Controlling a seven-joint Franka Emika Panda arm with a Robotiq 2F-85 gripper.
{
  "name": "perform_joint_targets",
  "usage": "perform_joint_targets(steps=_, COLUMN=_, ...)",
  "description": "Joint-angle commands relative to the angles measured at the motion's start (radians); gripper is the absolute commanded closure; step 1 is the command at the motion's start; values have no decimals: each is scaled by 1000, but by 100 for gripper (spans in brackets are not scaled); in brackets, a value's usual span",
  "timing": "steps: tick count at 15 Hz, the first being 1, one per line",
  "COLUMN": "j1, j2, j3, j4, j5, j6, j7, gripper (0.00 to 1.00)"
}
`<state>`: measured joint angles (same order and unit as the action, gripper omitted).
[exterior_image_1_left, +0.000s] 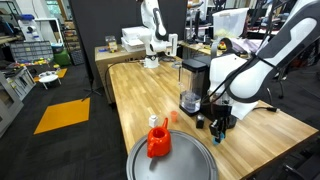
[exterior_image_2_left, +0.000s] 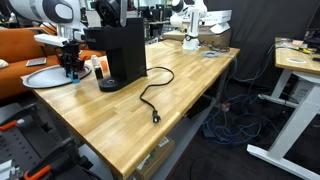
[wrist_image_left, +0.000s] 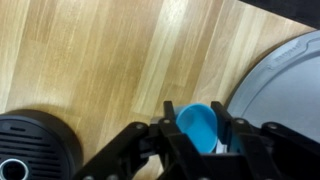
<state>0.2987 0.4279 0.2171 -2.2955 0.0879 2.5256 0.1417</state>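
The gripper (wrist_image_left: 199, 130) has its fingers clamped on a small, glossy blue piece (wrist_image_left: 197, 118), rounded like a cup, near the black coffee machine (wrist_image_left: 35, 148).

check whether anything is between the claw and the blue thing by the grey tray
Nothing visible is. In the wrist view the claw is shut on the blue object, with a finger on each side. The black machine base lies to one side on the wooden table and the grey tray to the other.
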Motion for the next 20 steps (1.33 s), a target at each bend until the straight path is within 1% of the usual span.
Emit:
perform_joint_targets(steps=1, j1=4, j2=-73, j3=20, j4=-42, j5=-23, j6=-17, j7=-21, gripper=84)
perform_joint_targets(steps=4, j1=21, j2=-104, j3=56, j4=-54, j5=-19, j6=-30, j7=-35, gripper=84)
perform_joint_targets(steps=9, j1=80, j2=-119, j3=115, j4=-44, j5=-27, j6=-71, j7=-28, gripper=84)
perform_joint_targets(steps=12, j1=110, j2=-125, j3=139, j4=-31, j5=-33, j6=-94, j7=-28, gripper=84)
perform_joint_targets(steps=16, j1=149, j2=-104, j3=159, j4=15, j5=-62, j6=-119, j7=-28, gripper=84)
perform_joint_targets(steps=20, j1=185, j2=-45, j3=164, j4=105, j5=-98, j6=-150, j7=-30, gripper=84)
